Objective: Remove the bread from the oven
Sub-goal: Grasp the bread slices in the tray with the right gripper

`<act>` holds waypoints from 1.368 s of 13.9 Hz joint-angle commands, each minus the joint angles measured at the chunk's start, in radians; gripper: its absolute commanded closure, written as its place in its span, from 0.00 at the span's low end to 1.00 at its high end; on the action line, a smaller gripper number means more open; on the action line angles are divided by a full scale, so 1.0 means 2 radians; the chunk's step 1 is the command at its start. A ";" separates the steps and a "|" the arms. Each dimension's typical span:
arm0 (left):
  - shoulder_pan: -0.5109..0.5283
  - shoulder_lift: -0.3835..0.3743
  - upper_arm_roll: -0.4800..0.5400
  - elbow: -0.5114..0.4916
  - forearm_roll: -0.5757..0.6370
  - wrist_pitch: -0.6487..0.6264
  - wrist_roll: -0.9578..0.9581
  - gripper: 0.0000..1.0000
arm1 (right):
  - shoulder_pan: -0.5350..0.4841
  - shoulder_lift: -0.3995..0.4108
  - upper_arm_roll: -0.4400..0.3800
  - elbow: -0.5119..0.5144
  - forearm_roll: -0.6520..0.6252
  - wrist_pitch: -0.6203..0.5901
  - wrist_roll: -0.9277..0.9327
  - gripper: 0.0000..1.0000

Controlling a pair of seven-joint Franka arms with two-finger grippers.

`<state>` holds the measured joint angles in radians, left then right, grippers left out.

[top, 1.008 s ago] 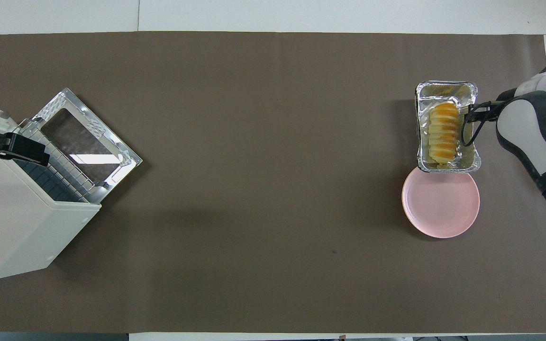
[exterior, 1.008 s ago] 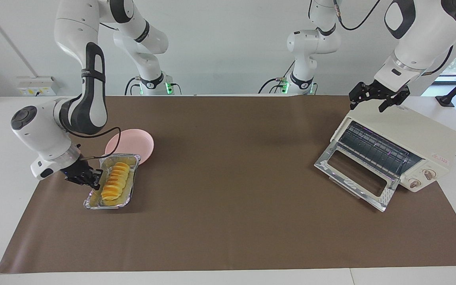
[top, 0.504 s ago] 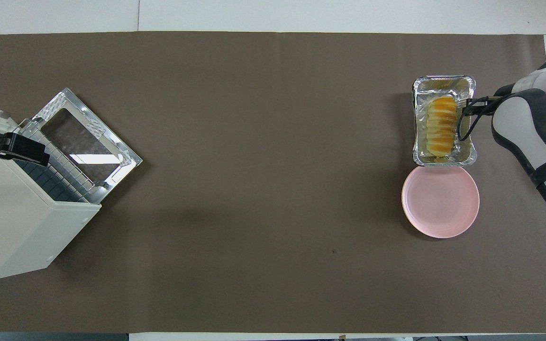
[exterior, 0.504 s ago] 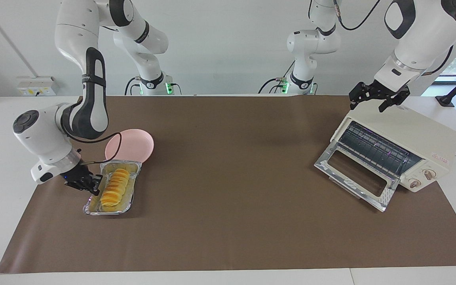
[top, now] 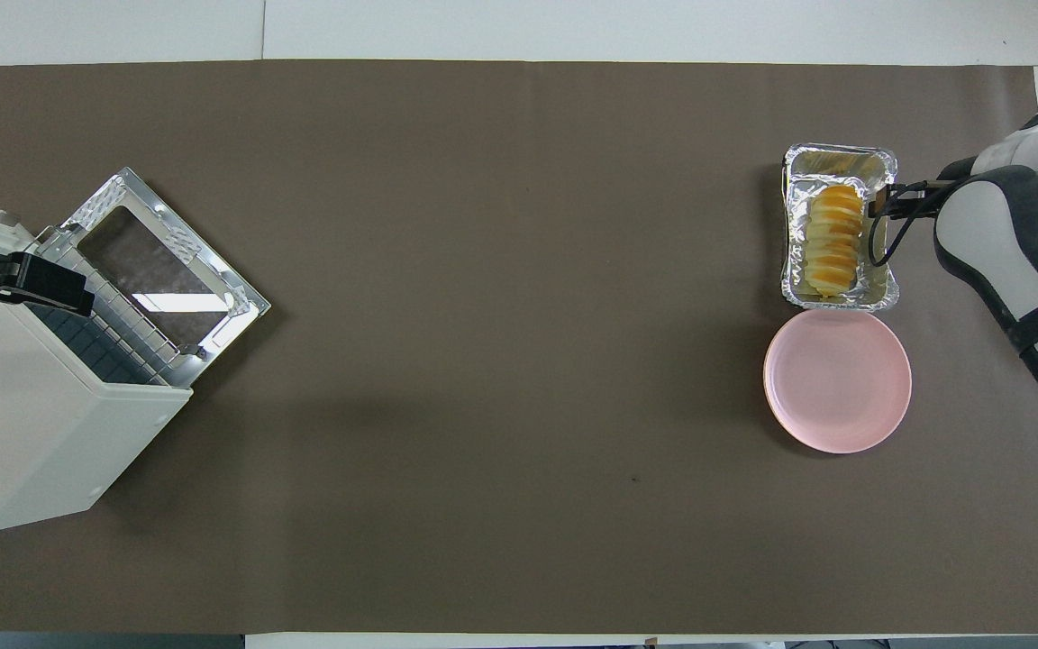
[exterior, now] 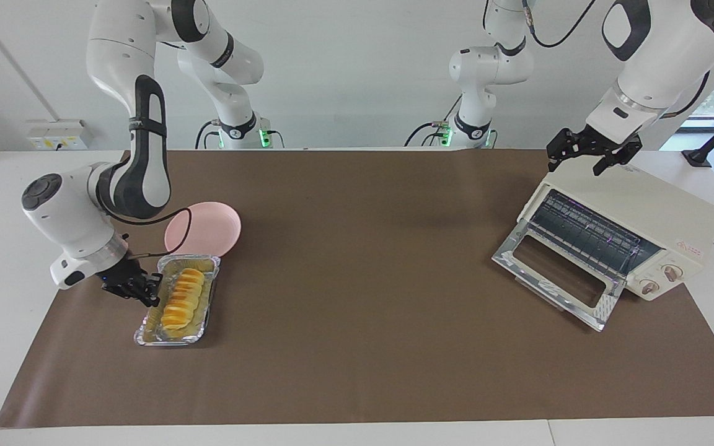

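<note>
The bread (exterior: 182, 296) (top: 834, 242), a ridged yellow-orange loaf, lies in a crinkled foil tray (exterior: 168, 337) (top: 834, 153) that rests flat on the brown mat. My right gripper (exterior: 146, 292) (top: 879, 200) is low at the tray's long rim, on the side toward the right arm's end of the table. The cream-white oven (exterior: 642, 217) (top: 23, 433) stands at the left arm's end, its chrome-framed glass door (exterior: 555, 272) folded down and the wire rack bare. My left gripper (exterior: 583, 162) hangs open over the oven's top, holding nothing.
A round pink plate (exterior: 208, 226) (top: 837, 379) lies beside the foil tray, nearer to the robots. The brown mat (exterior: 363, 279) covers the table between the tray and the oven.
The foil tray with the bread has moved off the plate's edge, farther from the robots, and now lies flat. My right gripper went with it. The left arm has stayed still.
</note>
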<state>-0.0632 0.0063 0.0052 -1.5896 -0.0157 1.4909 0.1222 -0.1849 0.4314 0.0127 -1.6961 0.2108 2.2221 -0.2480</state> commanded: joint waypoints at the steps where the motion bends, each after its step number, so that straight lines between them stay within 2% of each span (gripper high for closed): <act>1: 0.007 -0.013 -0.006 -0.014 0.003 0.008 0.007 0.00 | 0.002 0.008 0.002 0.029 0.000 -0.027 -0.013 0.05; 5: 0.007 -0.013 -0.006 -0.014 0.003 0.008 0.007 0.00 | 0.047 0.008 0.001 0.021 -0.009 -0.013 0.054 0.05; 9: 0.007 -0.013 -0.006 -0.015 0.003 0.008 0.007 0.00 | 0.052 0.011 0.001 -0.018 -0.017 0.026 0.066 0.05; 16: 0.007 -0.013 -0.006 -0.015 0.003 0.008 0.007 0.00 | 0.046 0.010 0.001 -0.035 -0.018 0.034 0.059 0.05; 18: 0.007 -0.013 -0.006 -0.015 0.003 0.008 0.007 0.00 | 0.046 0.009 0.001 -0.041 -0.018 0.038 0.057 0.09; 19: 0.007 -0.013 -0.006 -0.015 0.003 0.008 0.007 0.00 | 0.046 0.008 0.001 -0.045 -0.017 0.039 0.057 0.22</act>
<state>-0.0629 0.0063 0.0051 -1.5896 -0.0157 1.4910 0.1222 -0.0778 0.4660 0.0049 -1.7430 0.1949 2.2752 -0.1276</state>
